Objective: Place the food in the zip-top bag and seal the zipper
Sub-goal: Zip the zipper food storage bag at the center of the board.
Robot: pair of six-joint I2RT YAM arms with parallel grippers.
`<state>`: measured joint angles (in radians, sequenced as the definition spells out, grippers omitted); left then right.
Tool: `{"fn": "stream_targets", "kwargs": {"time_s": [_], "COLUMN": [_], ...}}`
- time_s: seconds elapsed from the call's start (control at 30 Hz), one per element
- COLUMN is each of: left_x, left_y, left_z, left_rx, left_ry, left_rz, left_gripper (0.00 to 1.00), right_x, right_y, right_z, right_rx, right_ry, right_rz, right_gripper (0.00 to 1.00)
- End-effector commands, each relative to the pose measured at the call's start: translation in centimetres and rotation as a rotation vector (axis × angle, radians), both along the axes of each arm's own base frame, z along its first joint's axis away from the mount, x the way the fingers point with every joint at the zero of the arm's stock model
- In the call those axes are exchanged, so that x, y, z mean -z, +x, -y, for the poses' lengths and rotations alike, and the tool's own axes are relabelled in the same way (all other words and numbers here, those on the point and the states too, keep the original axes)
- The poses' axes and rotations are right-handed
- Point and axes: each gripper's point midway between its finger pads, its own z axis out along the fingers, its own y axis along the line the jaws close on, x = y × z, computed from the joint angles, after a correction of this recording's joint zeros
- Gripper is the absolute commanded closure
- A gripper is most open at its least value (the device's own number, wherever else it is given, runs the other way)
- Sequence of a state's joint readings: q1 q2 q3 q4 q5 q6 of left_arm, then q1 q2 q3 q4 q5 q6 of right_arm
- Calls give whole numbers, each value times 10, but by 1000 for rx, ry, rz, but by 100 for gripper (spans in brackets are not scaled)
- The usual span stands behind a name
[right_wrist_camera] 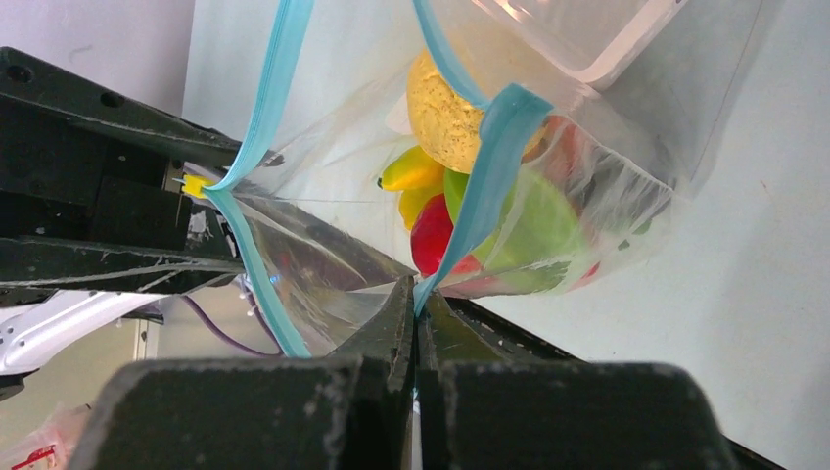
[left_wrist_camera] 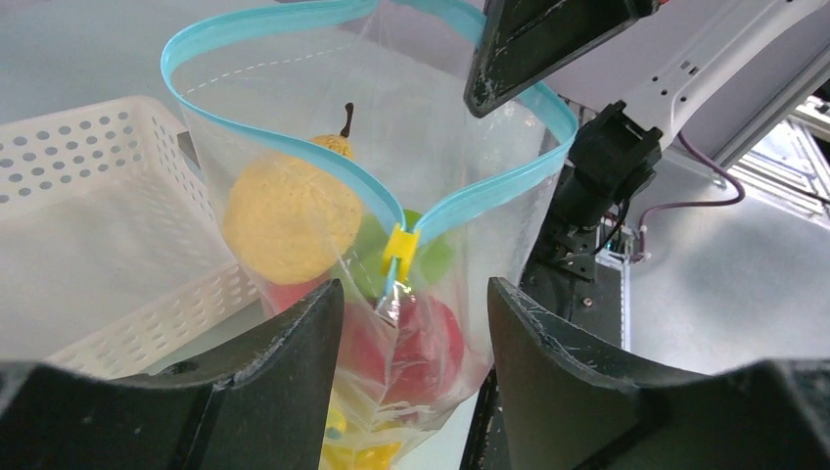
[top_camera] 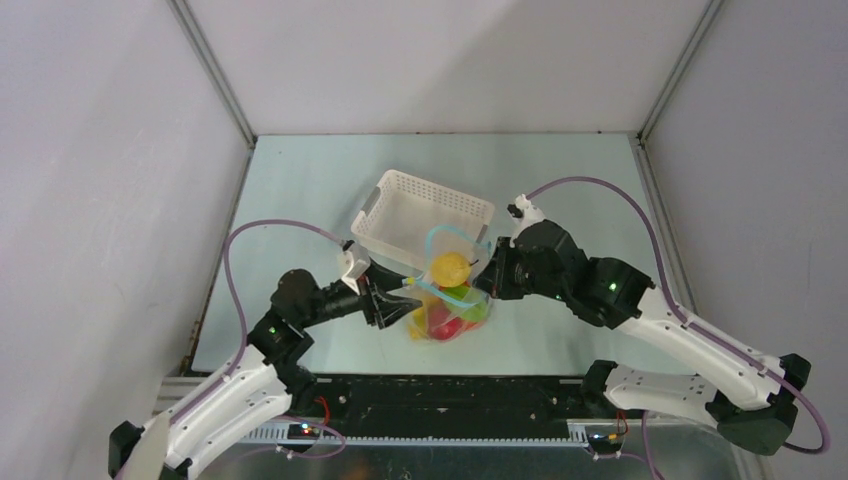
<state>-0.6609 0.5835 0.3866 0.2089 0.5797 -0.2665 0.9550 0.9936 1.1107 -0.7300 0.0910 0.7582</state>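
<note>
The clear zip-top bag [top_camera: 449, 300] hangs between my two grippers, in front of the basket. It holds the food: a yellow pear [left_wrist_camera: 289, 215], red apples [left_wrist_camera: 423, 343], green pieces [left_wrist_camera: 433, 260] and a yellow banana [right_wrist_camera: 411, 171]. The light-blue zipper [left_wrist_camera: 294, 147] gapes in a wide loop, with a yellow slider [left_wrist_camera: 399, 250] at the end nearest my left gripper. My left gripper [left_wrist_camera: 411, 338] is open, its fingers [left_wrist_camera: 294, 362] on either side of the bag's end just below the slider. My right gripper [right_wrist_camera: 419, 304] is shut on the zipper strip [right_wrist_camera: 480, 186] at the opposite end.
A white slotted basket [top_camera: 395, 190] stands tilted just behind the bag, seen at left in the left wrist view [left_wrist_camera: 88, 196]. Pale green tabletop [top_camera: 300, 200] lies around it, with grey walls on three sides. The black base rail [top_camera: 450, 395] runs along the near edge.
</note>
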Motion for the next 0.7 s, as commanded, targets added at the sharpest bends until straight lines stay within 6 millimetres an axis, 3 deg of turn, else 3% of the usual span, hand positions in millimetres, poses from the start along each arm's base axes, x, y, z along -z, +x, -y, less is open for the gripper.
{"fn": "stream_targets", "kwargs": {"time_s": [0.0,0.23,0.37,0.47,0.53,0.67], "left_x": [2,8,2,-2,-4,-7], "left_y": [4,-1,-3,-6,-8,-14], "left_z": [2,10,13,12,11,8], "left_rx": [5,69,93,97,100,110], "left_ry": [16,4,-19,-29,-37,-41], "left_rz": [73,65,79,90,99,135], "left_gripper": [38,43,62,94,99,100], "right_x": [-19,-16,-13,-13,-11,-8], "right_y": [-1,-1,1,1,2,4], "right_z": [-1,-3,-2,-1,0,3], "right_rx": [-17,-25,-17,-7,-4,-3], "right_ry": [56,51,48,46,41,23], "right_rz": [46,36,37,32,33,41], "right_gripper": [100,100,100,100,100,95]}}
